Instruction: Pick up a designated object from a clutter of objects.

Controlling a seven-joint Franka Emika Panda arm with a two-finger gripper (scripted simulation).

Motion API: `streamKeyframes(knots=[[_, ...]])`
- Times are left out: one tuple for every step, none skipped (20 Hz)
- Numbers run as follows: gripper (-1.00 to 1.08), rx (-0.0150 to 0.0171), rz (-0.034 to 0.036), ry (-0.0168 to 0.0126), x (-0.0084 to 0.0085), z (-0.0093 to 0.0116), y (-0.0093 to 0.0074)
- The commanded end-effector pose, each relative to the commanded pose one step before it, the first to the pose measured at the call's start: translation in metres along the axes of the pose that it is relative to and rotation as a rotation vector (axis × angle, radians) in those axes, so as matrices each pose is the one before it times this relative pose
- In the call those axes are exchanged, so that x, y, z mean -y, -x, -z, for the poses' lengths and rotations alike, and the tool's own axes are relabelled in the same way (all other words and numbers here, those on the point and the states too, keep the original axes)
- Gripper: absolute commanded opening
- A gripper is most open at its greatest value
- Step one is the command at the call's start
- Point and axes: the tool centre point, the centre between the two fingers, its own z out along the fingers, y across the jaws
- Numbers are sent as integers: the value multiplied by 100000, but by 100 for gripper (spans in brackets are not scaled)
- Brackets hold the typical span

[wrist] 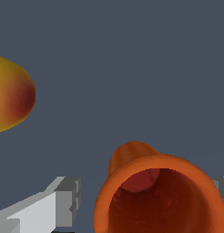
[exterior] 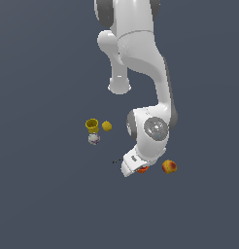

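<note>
The orange-red cup (wrist: 159,195) lies between the two grey fingers (wrist: 63,200) of the hand (exterior: 132,168), its round open rim facing the wrist camera and its narrower base pointing away. In the wrist view one finger stands just beside the rim on one side and the edge of the other finger shows at the opposite side, so the hand is open about as wide as the cup; whether the pads actually press on the cup cannot be told. In the exterior view only a small orange sliver of the cup (exterior: 143,169) shows under the white hand, which covers most of it.

Nearest to the cup is the yellow-and-red fruit (exterior: 169,167), just beside it on the exterior view's right and apart from it; in the wrist view the fruit (wrist: 11,95) sits off to the side with bare bench (wrist: 132,68) between the two. Nothing lies between the fruit and the cup.

On the other side of the cup, close to the hand, a thin dark screwdriver (exterior: 117,160) lies on the bench, too small to make out in detail.

Well apart from the cup, towards the exterior view's left and farther back, stand the yellow cup (exterior: 92,125), the small yellow ball (exterior: 107,126) just beside it, and a whitish lump (exterior: 94,139) right in front of the yellow cup.
</note>
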Motion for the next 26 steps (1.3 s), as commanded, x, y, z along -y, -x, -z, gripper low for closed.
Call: streamKeyframes(knots=[[100,-149,11,63,-46,-529,-95],[100,0,0,0,-13,-44,-36],[100,0,0,0,-5,-4,-16],[-100,0,0,0,0,0,0],[-100,0,0,0,0,0,0],[-100,0,0,0,0,0,0],[-100,0,0,0,0,0,0],[-100,0,0,0,0,0,0],[-100,0,0,0,0,0,0],[-100,0,0,0,0,0,0],[-100,0,0,0,0,0,0],[-100,0,0,0,0,0,0],[-100,0,0,0,0,0,0],[-100,-59,-3,35,-7,64,-2],[-100,0,0,0,-8,23,10],[-100,0,0,0,-24,70,29],[-100,0,0,0,-40,117,49],[-100,0,0,0,-56,165,68],[-100,0,0,0,-72,212,88],[-100,0,0,0,-88,261,108],[-100,0,0,0,-104,309,128],[-100,0,0,0,-121,358,148],[-100,0,0,0,-138,408,168],[-100,0,0,0,-155,459,189],[-100,0,0,0,-172,511,210],[-100,0,0,0,-190,564,231]])
